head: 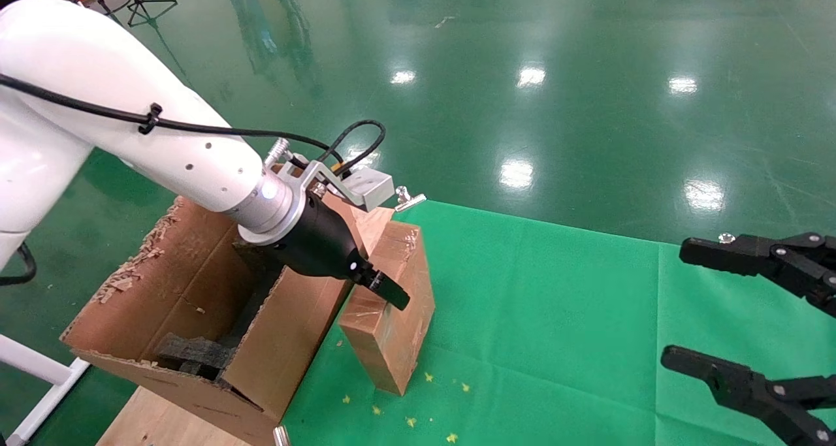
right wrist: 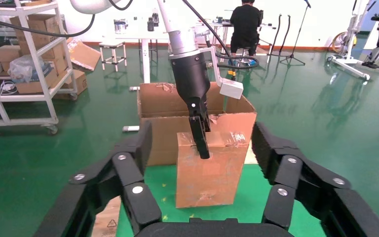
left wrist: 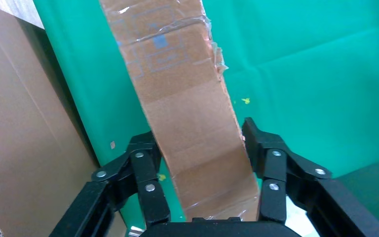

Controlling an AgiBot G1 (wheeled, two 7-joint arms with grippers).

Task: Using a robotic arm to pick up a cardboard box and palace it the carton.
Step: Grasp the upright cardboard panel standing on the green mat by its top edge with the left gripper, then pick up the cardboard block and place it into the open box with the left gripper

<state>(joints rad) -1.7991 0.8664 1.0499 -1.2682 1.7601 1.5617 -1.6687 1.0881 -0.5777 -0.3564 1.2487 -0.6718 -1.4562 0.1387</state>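
White robotic arm [head: 130, 132] reaching in from about ten o'clock in the head view, left gripper [head: 385, 288] down at the upper end of the cardboard box [head: 392, 315]. Fingers [left wrist: 145, 168] closing on the cardboard box, one at each side face, tape-glossed top running away between them in the left wrist view. Cardboard box standing on edge, slightly tilted, on the green surface [head: 555, 315], just beside the outer wall of the carton [head: 196, 302], at roughly three o'clock from it; whether the two touch cannot be told. Carton open-topped at the nine o'clock side of the surface, with ragged torn flaps and a black foam block [head: 196, 351] inside. From the right wrist view, the cardboard box [right wrist: 208, 168] upright in front of the carton [right wrist: 168, 103], one black finger [right wrist: 201, 138] of the left gripper down its near face. Right gripper [head: 757, 322] parked at about four o'clock, above the green surface and well apart from the cardboard box, fingers [right wrist: 133, 173] spread wide with nothing between them. Small yellow specks [head: 411, 422] scattered on the surface near the lower end of the cardboard box.
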